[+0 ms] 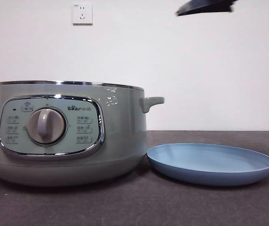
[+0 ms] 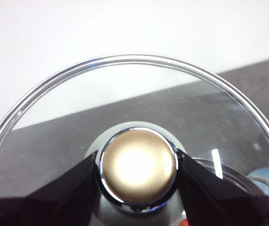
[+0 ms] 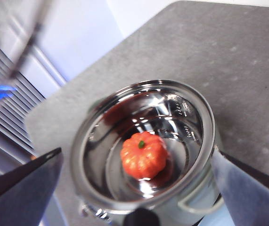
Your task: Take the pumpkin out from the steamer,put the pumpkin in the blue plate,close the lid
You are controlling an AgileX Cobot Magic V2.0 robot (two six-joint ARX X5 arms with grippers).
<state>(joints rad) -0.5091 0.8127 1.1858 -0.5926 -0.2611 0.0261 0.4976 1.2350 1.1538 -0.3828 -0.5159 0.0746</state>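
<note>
Left gripper [image 2: 138, 172] clamped on the knob of the lid [image 2: 54, 89], glass disc held clear of the pot. Right gripper [image 3: 139, 188] spread wide, poised above the open steamer [image 3: 198, 106], jaws flanking its rim. Pumpkin [image 3: 143, 154] resting at the centre of the shiny inner bowl, green stem up. In the front view, steamer uncovered on the dark table [image 1: 134, 202]; blue plate [image 1: 210, 163] at its 3 o'clock, just beside the base; dark arm tip [image 1: 205, 6] at 1 o'clock.

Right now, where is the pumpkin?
In the right wrist view, the pumpkin sits inside the open steamer, on its shiny bottom, below the right gripper.
</note>
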